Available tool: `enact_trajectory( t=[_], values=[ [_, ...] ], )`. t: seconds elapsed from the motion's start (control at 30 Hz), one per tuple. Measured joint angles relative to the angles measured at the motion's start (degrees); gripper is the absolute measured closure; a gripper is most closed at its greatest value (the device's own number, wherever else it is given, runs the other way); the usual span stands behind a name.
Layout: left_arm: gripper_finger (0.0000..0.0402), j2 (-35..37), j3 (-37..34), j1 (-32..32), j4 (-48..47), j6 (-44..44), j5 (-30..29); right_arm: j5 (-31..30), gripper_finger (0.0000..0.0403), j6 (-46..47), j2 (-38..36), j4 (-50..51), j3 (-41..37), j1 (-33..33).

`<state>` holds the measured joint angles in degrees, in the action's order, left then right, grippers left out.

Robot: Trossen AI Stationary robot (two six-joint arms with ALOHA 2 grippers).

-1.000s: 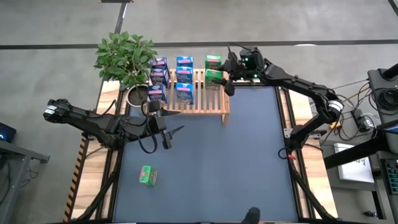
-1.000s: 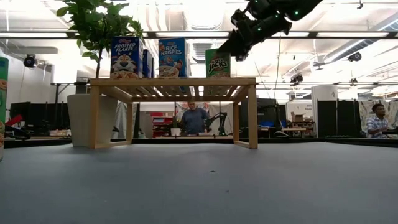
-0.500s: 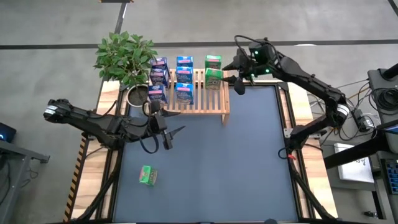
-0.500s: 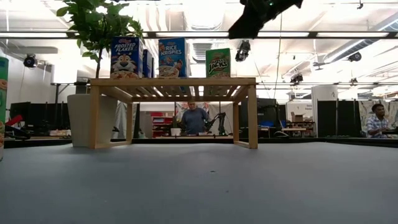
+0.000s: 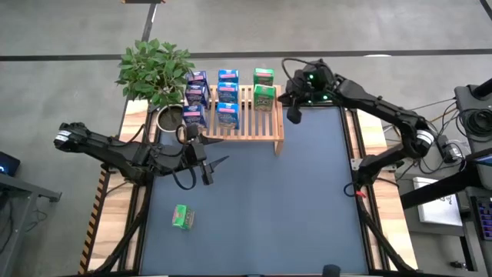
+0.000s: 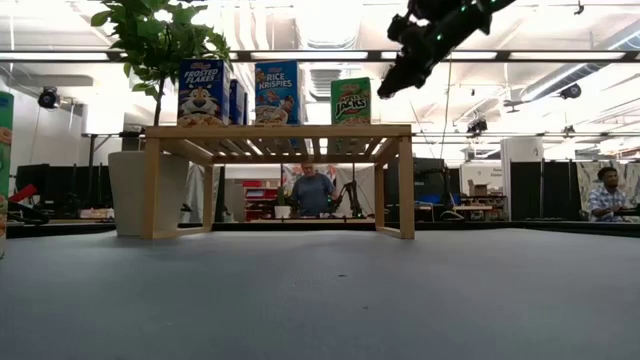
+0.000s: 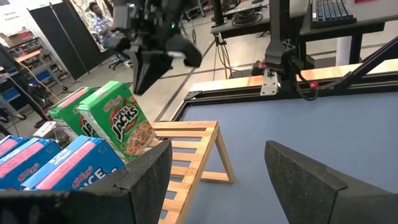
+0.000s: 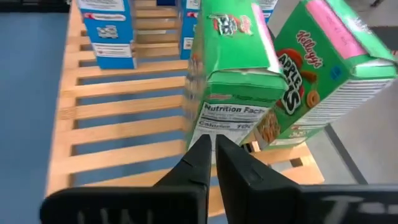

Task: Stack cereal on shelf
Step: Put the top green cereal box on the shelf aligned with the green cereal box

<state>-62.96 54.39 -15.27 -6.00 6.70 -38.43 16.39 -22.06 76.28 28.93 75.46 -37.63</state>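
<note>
The wooden slatted shelf (image 5: 244,123) stands at the table's far side. Several blue cereal boxes (image 5: 227,95) and two green ones (image 5: 264,95) stand upright on its slats. Another green box (image 5: 181,218) stands upright on the mat at the near left. My right gripper (image 5: 291,114) is shut and hovers just off the shelf's right end, above and to the right of the green boxes (image 6: 351,101), touching nothing. In the right wrist view its fingers (image 8: 212,155) point at the nearer green box (image 8: 233,74). My left gripper (image 5: 214,165) stands open over the mat in front of the shelf.
A potted plant (image 5: 155,69) stands at the shelf's left end. The blue mat (image 5: 292,200) stretches in front of the shelf. Wooden strips and rails (image 5: 355,146) run along the table's sides. A person (image 6: 313,190) sits in the room beyond.
My right gripper has drawn back from the green boxes toward the table's right edge, rising and then coming down a little, and has shut on nothing. The boxes stay upright on the shelf.
</note>
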Motion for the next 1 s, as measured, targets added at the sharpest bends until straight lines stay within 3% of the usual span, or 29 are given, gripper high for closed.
enact_trajectory(
  t=[0.67,1.0],
  values=[
    [0.0161,0.0,0.0,0.0,0.0,0.1,0.0,-4.6,0.039,-3.3,1.8,-5.4,-0.2,-0.2],
    [0.0161,0.0,0.0,0.0,0.0,0.6,0.0,-1.3,0.039,-2.4,0.9,4.9,0.4,1.8]
  ],
)
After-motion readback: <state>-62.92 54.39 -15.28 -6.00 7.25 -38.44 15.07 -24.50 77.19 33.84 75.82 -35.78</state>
